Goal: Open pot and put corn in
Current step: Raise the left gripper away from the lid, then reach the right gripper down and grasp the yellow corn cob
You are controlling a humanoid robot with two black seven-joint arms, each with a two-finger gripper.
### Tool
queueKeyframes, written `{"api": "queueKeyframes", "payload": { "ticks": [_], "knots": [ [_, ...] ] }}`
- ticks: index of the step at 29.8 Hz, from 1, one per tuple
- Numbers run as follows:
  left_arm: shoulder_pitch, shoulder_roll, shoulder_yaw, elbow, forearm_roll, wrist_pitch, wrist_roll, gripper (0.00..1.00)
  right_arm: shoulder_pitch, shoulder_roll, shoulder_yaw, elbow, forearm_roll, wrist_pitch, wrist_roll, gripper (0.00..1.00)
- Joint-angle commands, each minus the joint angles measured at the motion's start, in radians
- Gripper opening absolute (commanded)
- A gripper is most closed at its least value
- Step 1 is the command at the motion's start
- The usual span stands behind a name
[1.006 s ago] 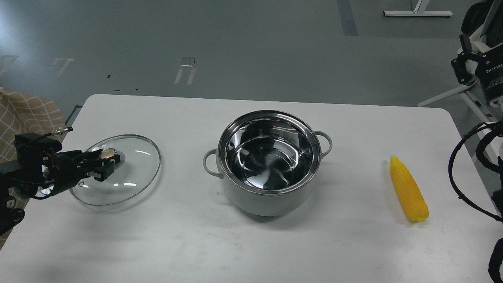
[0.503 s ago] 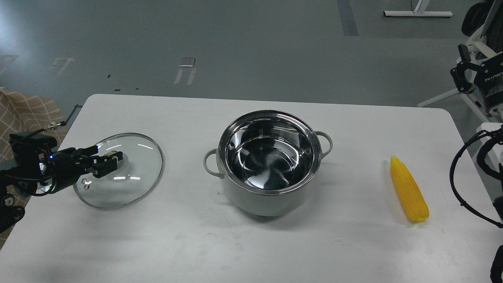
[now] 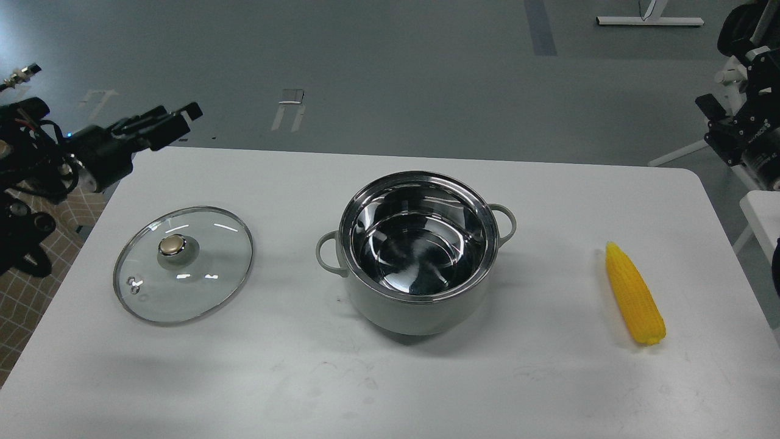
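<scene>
The pale grey-green pot (image 3: 420, 262) stands open in the middle of the white table, and its shiny steel inside is empty. Its clear glass lid (image 3: 183, 263) with the gold knob (image 3: 172, 245) lies flat on the table to the pot's left. The yellow corn cob (image 3: 634, 294) lies on the table to the right, with its pointed end away from me. My left gripper (image 3: 163, 124) is open and empty, raised above the table's far left corner, well clear of the lid. My right gripper (image 3: 718, 122) is dark and small at the right edge, off the table.
The table's right edge (image 3: 740, 256) runs just beyond the corn. A checked tan cloth (image 3: 36, 286) lies off the table's left side. White frame legs (image 3: 649, 21) stand on the grey floor behind.
My left gripper has let go of the lid's knob and risen up and back to the far left corner. The lid now rests flat. My right arm has shifted down at the right edge.
</scene>
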Motion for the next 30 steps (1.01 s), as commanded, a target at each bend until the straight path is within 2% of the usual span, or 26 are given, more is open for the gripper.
{"api": "queueKeyframes", "payload": {
  "ticks": [1,4,8,10,13,15,19,20,22,30],
  "knots": [
    [-0.089,-0.037,-0.001,0.054,-0.28,-0.049,0.0,0.96,-0.001,-0.086,-0.103,0.06,-0.135,-0.005,0.006,1.0],
    [-0.149,-0.06,-0.004,0.076,-0.594,-0.117,0.0,0.97,-0.007,-0.137,-0.16,0.103,-0.32,-0.008,0.007,1.0],
    [-0.186,-0.083,-0.045,0.076,-0.911,-0.167,0.0,0.97,0.005,-0.154,-0.18,0.106,-0.491,-0.008,0.007,1.0],
    [-0.187,-0.083,-0.115,0.076,-1.078,-0.288,0.0,0.97,0.011,-0.155,-0.192,0.14,-0.556,-0.003,0.007,1.0],
    [-0.183,-0.087,-0.184,0.076,-1.12,-0.393,0.0,0.98,0.021,-0.155,-0.261,0.155,-0.599,0.0,0.007,1.0],
    [-0.176,-0.089,-0.211,0.079,-1.12,-0.422,0.0,0.98,0.03,-0.154,-0.35,0.172,-0.614,-0.003,-0.009,1.0],
    [-0.175,-0.153,-0.202,0.151,-1.117,-0.419,0.042,0.98,0.007,-0.129,-0.459,0.242,-0.648,-0.06,-0.14,1.0],
    [-0.176,-0.17,-0.202,0.168,-1.117,-0.419,0.048,0.98,-0.007,-0.128,-0.462,0.246,-0.654,-0.072,-0.154,1.0],
    [-0.181,-0.208,-0.203,0.208,-1.117,-0.418,0.068,0.98,-0.051,-0.128,-0.462,0.247,-0.697,-0.086,-0.16,1.0],
    [-0.175,-0.218,-0.203,0.197,-1.117,-0.417,0.072,0.98,-0.11,-0.129,-0.51,0.214,-0.895,-0.086,-0.183,1.0]
  ]
}}
